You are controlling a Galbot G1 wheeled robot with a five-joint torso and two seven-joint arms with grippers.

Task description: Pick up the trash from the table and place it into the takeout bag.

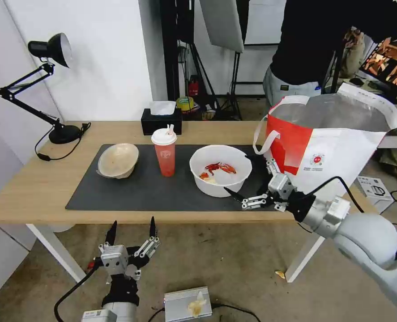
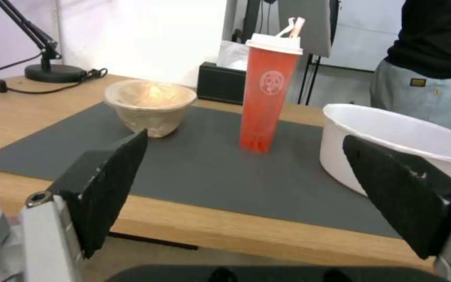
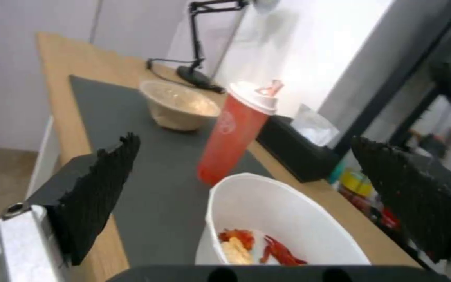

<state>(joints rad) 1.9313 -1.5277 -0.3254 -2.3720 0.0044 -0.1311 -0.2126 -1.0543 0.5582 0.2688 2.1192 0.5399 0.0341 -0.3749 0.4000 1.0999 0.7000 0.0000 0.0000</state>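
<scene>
Head view: on the grey mat (image 1: 149,188) of the table (image 1: 28,188), frame centre, stand three pieces of trash. The beige bowl (image 1: 117,160) at left looks empty and tilts slightly. The red cup (image 1: 164,153) in the middle has a white lid, a straw and a pale round logo too small to read. The white bowl (image 1: 220,170) at right holds red crayfish scraps and something pale. The takeout bag (image 1: 328,134), at right of frame on the table's far end, gapes open, showing foil lining; its round red logo has small illegible print beneath. The right gripper (image 1: 240,178) hangs spread wide just beside the white bowl's right rim, grasping nothing. The left gripper (image 1: 132,228), lower left, waits below the table edge, also spread and empty.
</scene>
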